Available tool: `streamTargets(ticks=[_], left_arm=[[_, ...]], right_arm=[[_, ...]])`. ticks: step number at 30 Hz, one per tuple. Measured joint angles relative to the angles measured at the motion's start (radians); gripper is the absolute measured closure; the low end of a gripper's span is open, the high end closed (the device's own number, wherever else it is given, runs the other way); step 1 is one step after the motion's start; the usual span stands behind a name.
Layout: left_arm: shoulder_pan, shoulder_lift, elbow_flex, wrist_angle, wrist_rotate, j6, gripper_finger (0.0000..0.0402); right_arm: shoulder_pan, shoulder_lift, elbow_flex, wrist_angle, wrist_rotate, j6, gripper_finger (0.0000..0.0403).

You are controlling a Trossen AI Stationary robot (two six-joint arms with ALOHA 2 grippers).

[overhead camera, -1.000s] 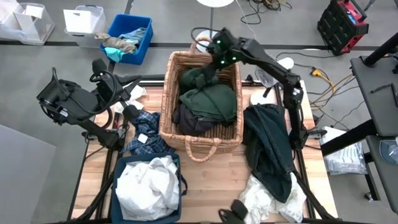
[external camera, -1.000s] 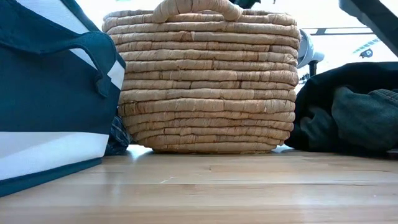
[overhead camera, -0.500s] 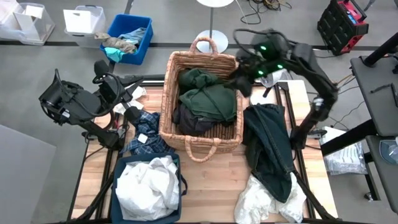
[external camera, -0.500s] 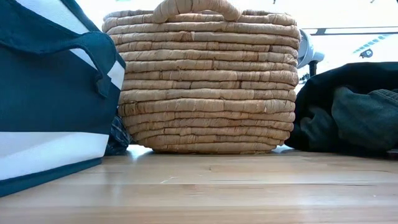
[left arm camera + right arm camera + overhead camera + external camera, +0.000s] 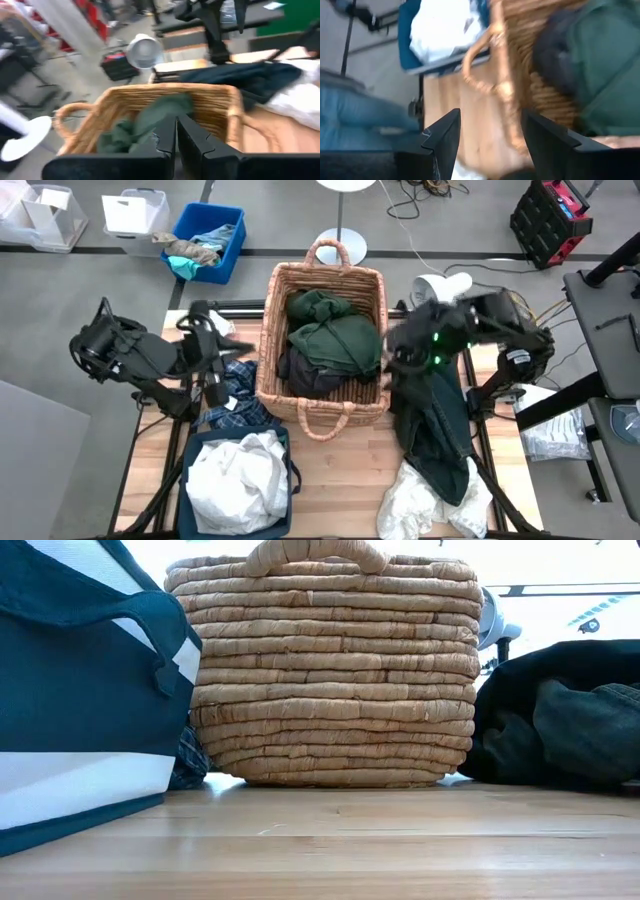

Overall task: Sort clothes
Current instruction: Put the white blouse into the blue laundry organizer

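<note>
A wicker basket (image 5: 322, 340) (image 5: 325, 670) stands mid-table. It holds dark green clothes (image 5: 335, 330) (image 5: 150, 120) and a charcoal one (image 5: 300, 370). A dark garment pile (image 5: 435, 420) (image 5: 560, 720) lies on the table to its right, with a white garment (image 5: 425, 500) at the near end. A plaid garment (image 5: 235, 402) lies left of the basket. White clothes (image 5: 238, 485) fill a blue bag (image 5: 90, 690). My right gripper (image 5: 393, 355) (image 5: 490, 145) hangs open and empty between the basket's right wall and the dark pile. My left gripper (image 5: 228, 345) (image 5: 176, 135) is shut and empty, left of the basket.
A blue bin of teal and beige rags (image 5: 208, 240) and white bins (image 5: 135, 210) stand on the floor beyond the table's far left. A white round stand base (image 5: 340, 245) and a white fan (image 5: 440, 285) lie past the far edge. Bare wood (image 5: 340, 480) shows near the front.
My right gripper has swung from over the basket's far end toward the table's right and then nearer, ending beside the basket's right wall above the dark pile. My left gripper has turned toward the basket. The clothes lie as before.
</note>
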Motion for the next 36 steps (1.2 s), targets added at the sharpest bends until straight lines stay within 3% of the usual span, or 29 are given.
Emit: streamTargets(ticks=[10,18,25,36], left_arm=[[0.000,0.060,0.000,-0.002,0.028,-0.028,0.0402],[0.000,0.078,0.000,-0.001,0.028,-0.040,0.0402],[0.000,0.077,0.000,0.001,0.027,-0.085,0.0402],[0.000,0.078,0.000,0.069,0.026,-0.082,0.0402]], right_arm=[[0.249,0.034,-0.036,-0.013,0.069,0.063,0.0199],[0.380,0.020,-0.174,-0.014,0.149,0.104,0.0196],[0.522,0.018,-0.383,0.014,0.152,0.135,0.0195],[0.707,0.005,-0.781,0.409,0.174,0.256,0.0186]])
